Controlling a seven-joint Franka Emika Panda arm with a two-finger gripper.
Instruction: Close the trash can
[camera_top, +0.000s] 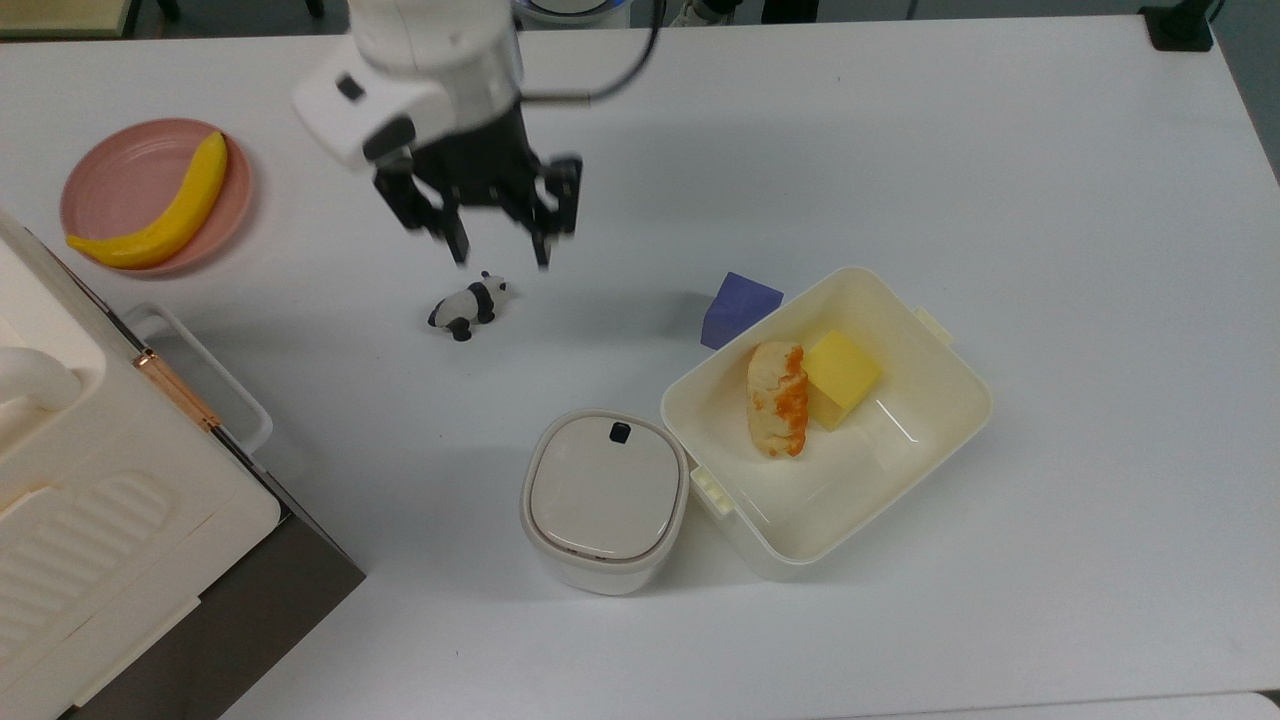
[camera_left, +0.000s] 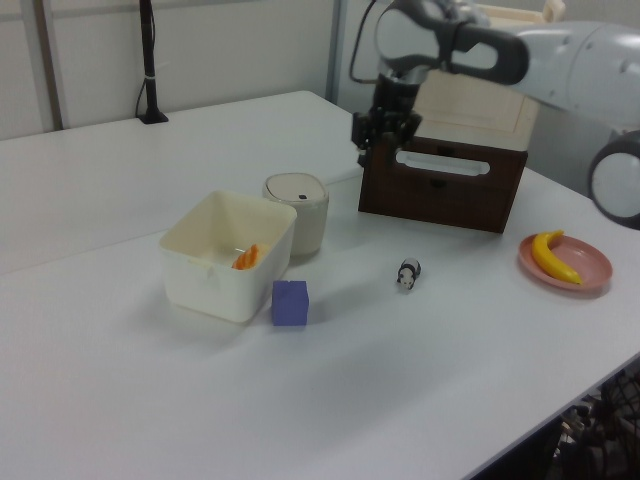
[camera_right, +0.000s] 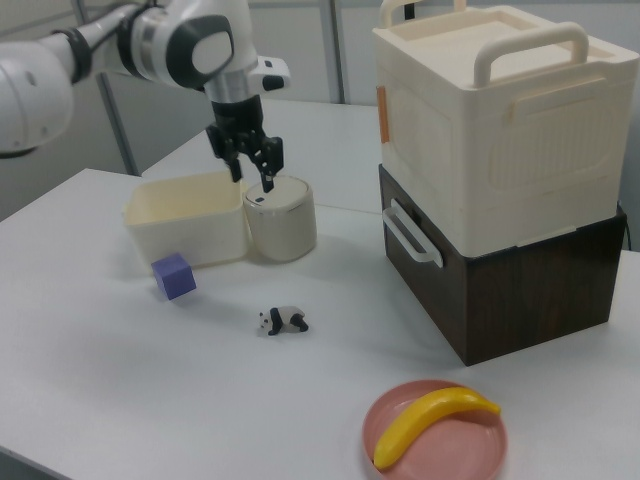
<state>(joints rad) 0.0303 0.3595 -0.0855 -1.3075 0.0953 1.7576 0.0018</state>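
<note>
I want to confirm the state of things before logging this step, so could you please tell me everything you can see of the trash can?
The trash can is a small off-white bin of smooth, plastic-looking material with a rounded-square outline. Its flat lid lies shut and level, with a small black button near one edge. It stands upright on the white table, close against the cream tub on the top view's right. The end effector is open, raised and well clear; nothing rests on the lid.

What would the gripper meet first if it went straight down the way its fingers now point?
Most likely the bare table. In the top view the open gripper hangs above the surface beside the toy panda; it might graze the panda, since depth is unclear. The closed trash can lies well off that line.
</note>
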